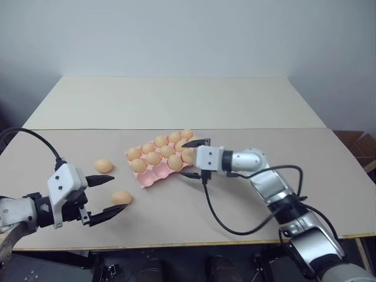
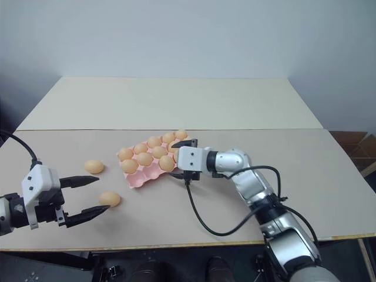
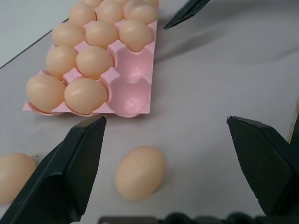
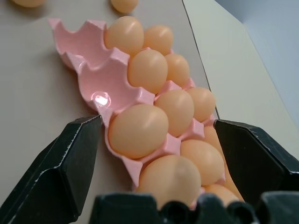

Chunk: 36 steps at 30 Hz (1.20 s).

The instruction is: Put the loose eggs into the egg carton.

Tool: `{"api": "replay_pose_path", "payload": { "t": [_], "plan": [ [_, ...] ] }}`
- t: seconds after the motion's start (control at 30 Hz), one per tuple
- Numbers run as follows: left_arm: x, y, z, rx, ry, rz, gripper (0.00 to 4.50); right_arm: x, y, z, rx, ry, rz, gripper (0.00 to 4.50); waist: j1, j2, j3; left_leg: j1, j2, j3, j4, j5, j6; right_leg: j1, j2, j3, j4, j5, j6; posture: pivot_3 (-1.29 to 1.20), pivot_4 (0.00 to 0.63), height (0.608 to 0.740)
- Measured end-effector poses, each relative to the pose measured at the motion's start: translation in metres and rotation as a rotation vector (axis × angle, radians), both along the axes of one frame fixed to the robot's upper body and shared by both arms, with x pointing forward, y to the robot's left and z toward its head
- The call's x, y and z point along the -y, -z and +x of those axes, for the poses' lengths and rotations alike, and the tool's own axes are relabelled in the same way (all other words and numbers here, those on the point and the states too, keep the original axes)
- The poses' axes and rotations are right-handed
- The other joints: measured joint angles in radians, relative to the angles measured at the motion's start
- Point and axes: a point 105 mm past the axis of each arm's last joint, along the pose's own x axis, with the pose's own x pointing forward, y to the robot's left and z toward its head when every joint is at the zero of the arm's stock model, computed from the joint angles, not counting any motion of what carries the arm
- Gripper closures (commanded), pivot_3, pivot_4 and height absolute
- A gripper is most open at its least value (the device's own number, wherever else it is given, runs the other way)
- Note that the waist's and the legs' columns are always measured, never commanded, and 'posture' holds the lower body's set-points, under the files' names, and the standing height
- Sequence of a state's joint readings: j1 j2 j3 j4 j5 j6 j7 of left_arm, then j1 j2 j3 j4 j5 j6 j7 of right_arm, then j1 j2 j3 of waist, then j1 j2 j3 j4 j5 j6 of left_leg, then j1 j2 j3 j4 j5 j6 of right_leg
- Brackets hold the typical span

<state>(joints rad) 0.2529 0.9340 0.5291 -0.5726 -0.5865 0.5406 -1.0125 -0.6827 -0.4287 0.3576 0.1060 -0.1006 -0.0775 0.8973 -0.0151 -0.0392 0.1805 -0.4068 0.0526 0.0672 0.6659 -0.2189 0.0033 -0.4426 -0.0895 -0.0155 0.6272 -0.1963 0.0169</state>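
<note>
While both pincers stand spread wide and hold nothing, the scene reads outward from them as follows.

Right gripper: the right gripper reaches in level at the near right end of the egg carton, its two black fingers wide apart, one on each side of that end of the tray, with nothing clamped between them.
Egg at the right gripper: in the right wrist view a tan egg sits in a cup of the tray's near row, between the spread fingers and touched by neither.
Egg carton: pink, lidless, lying at a slant in the middle of the table; most cups are filled with eggs, and two cups at its near left corner are bare.
Left gripper: the left gripper hovers low over the table at the near left, well apart from the tray, fingers fully parted.
Loose eggs: one loose egg lies on the table just within the mouth of the left gripper, beside its lower finger, not gripped; a second loose egg lies a little farther off, just beyond the upper finger, between that gripper and the tray's left end.
</note>
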Motion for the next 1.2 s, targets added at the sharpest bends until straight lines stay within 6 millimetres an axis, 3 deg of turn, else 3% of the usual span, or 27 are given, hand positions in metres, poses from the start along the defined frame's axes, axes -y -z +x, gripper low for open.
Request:
{"api": "replay_pose_path", "payload": {
  "t": [0.2,0.43,0.67,0.93,1.2],
  "plan": [
    [-0.004,0.009,-0.006,-0.038,-0.032,-0.023,0.0,0.021,0.002,-0.018,-0.038,0.027,-0.001,0.04,-0.002,0.0,0.0,0.001,0.0,0.0,0.0,0.0,0.0,0.0,0.0,0.0,0.0,-0.006,0.0,0.0,0.15,0.74],
    [-0.043,0.001,-0.039,-0.062,-0.195,-0.035,0.0,0.058,0.004,-0.044,-0.111,0.092,-0.02,0.04,0.002,0.0,0.0,0.0,0.0,0.0,0.0,0.0,0.0,0.0,-0.001,0.0,-0.001,-0.008,0.0,0.0,0.15,0.74],
    [-0.052,-0.001,-0.05,-0.053,-0.25,-0.105,0.0,0.059,0.006,-0.061,-0.189,0.132,0.024,0.04,0.003,-0.002,-0.001,0.002,0.0,0.0,0.0,-0.004,-0.007,0.001,-0.001,0.0,0.0,-0.007,0.001,0.0,0.15,0.74],
    [-0.043,0.011,-0.033,-0.059,-0.237,-0.116,0.0,0.062,0.008,-0.066,-0.21,0.173,0.019,0.04,0.005,-0.002,-0.002,0.0,-0.001,0.0,0.0,0.0,0.0,0.0,-0.001,0.0,-0.001,-0.007,0.0,0.0,0.15,0.74],
    [-0.02,0.028,0.006,-0.038,-0.233,-0.132,0.0,0.063,0.008,-0.067,-0.209,0.226,0.044,0.04,0.005,-0.003,-0.002,0.001,0.0,-0.001,0.0,0.0,0.0,0.001,-0.001,0.0,-0.001,-0.007,0.0,0.0,0.15,0.74]
  ]
}}
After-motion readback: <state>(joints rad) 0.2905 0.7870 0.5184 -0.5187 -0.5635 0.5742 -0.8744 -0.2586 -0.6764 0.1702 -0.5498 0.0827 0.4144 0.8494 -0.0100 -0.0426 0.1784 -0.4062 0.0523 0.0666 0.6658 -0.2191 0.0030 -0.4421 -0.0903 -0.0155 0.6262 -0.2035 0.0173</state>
